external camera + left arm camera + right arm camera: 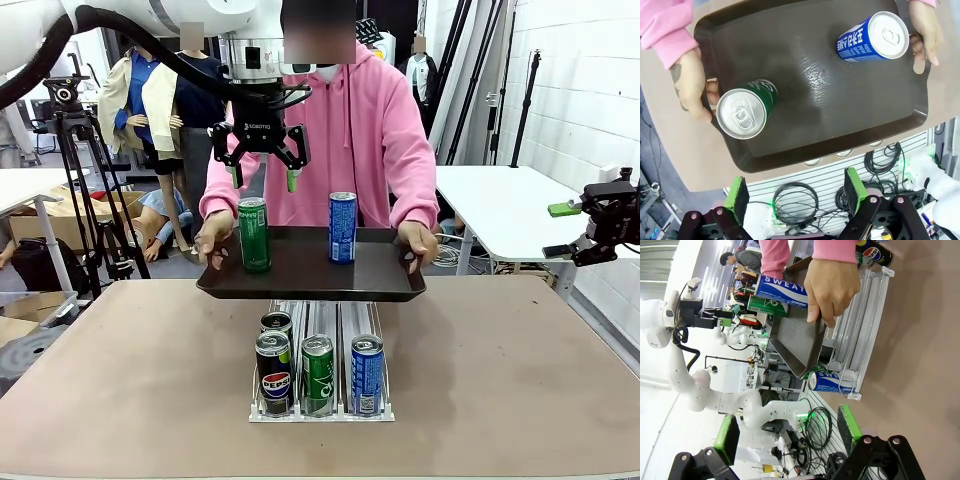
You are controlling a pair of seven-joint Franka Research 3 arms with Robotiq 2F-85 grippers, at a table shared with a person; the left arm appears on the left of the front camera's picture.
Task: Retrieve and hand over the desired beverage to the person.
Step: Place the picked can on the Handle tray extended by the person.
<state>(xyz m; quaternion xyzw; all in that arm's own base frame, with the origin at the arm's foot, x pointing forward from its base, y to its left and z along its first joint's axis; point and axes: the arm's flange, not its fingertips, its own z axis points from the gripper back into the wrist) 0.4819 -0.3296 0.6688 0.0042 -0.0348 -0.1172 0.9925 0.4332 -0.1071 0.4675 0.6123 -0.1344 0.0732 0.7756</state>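
Green can upright on tray, left of blue can; tray held by person's hands above can rack. Left claw spread empty above green can; right claw spread, well off right. Step: picking. Next: descend, clamp chosen can.

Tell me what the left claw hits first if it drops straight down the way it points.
Probably the bare floor of the dark plastic tray, between the green can and the blue can; the open left claw looks centred there.

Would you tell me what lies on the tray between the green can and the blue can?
Nothing: in the left wrist view the tray is bare between the green can and the blue can; the front view agrees.
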